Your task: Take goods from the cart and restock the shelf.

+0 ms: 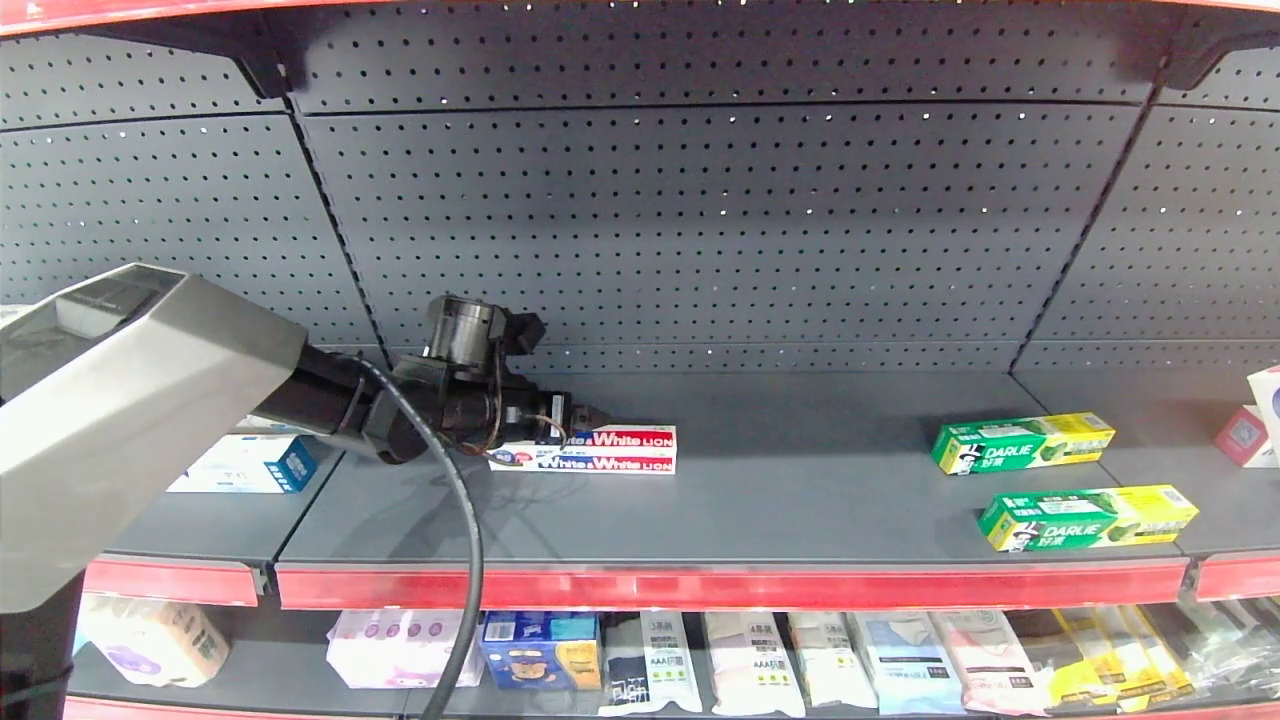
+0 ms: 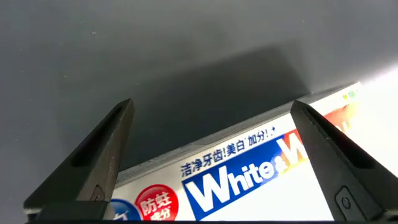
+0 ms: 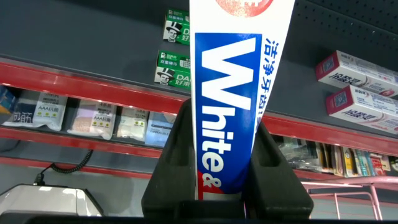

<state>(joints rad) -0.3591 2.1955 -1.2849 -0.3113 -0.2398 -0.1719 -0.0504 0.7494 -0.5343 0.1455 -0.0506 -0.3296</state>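
1. The left hand [image 1: 583, 413] is open. Its fingers stand on both sides of a lying toothpaste box [image 1: 600, 450], on the left part of the grey shelf [image 1: 800, 490].
2. The right hand [image 3: 225, 118] is closed on a second toothpaste box [image 3: 229, 93] - held upright in front of the shelf, apart from it.

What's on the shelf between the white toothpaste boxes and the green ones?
Nothing: in the head view, the grey shelf is bare between the white toothpaste boxes and the green toothpaste boxes.

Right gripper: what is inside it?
A blue-and-white toothpaste box is clamped in the right gripper. The box's lower end is covered by the gripper's body, so how deep it sits cannot be seen.
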